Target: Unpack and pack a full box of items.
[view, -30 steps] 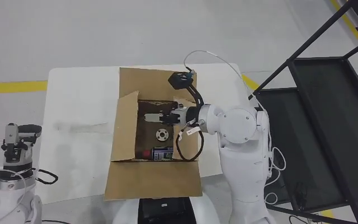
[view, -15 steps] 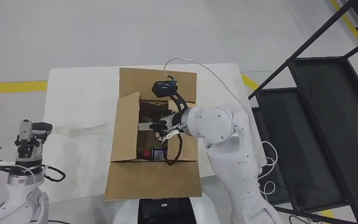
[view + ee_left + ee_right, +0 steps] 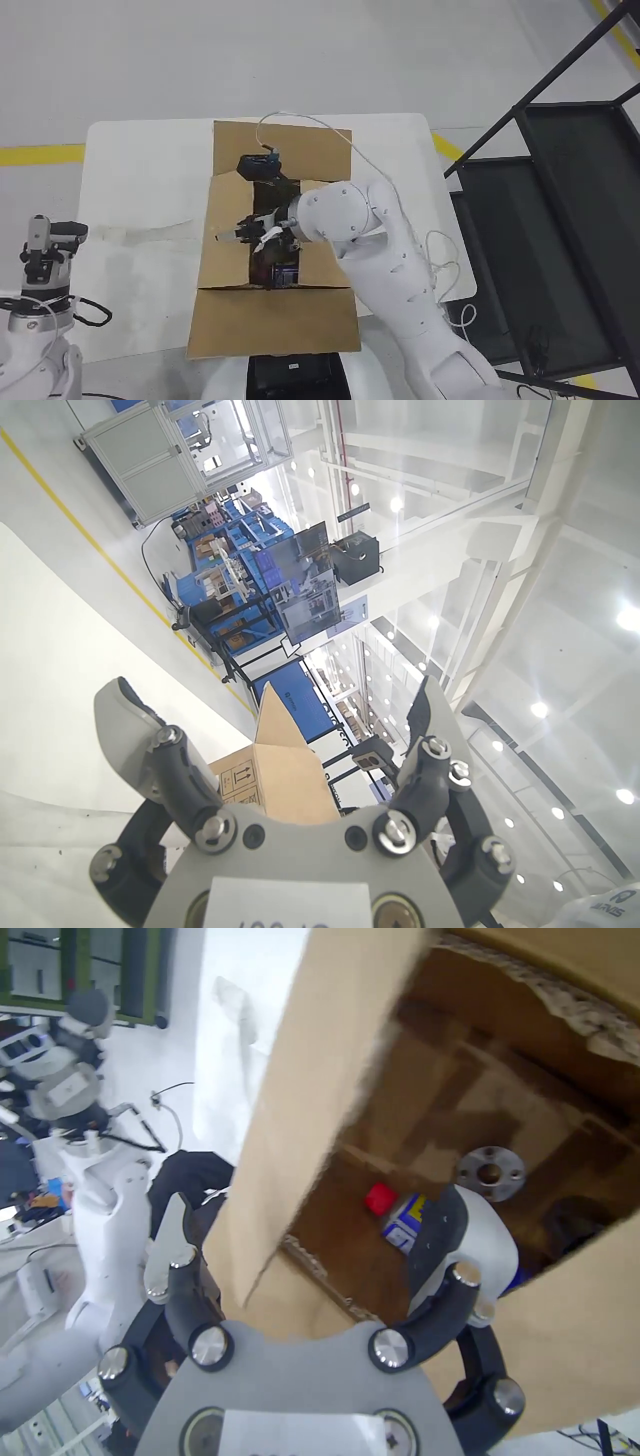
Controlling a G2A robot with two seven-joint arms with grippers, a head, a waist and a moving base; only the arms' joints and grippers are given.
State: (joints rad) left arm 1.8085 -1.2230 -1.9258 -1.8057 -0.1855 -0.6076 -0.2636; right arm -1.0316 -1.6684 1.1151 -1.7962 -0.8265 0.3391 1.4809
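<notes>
The white counter (image 3: 140, 170) carries an open cardboard box (image 3: 270, 320). The right tool (image 3: 238, 232) straddles the box's side flap, fingers spread wide, gripping nothing; the left tool (image 3: 272, 700), well apart from the box, gapes wide and empty. Inside the box lie a round metal flange (image 3: 489, 1173) and, beside it, a red-capped bottle (image 3: 400, 1223).

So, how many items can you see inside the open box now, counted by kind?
Metal flange: 1
Bottle with red cap: 1
Total: 2 items that can be told apart inside the cardboard box. A dark shape in one corner is too unclear to count.
</notes>
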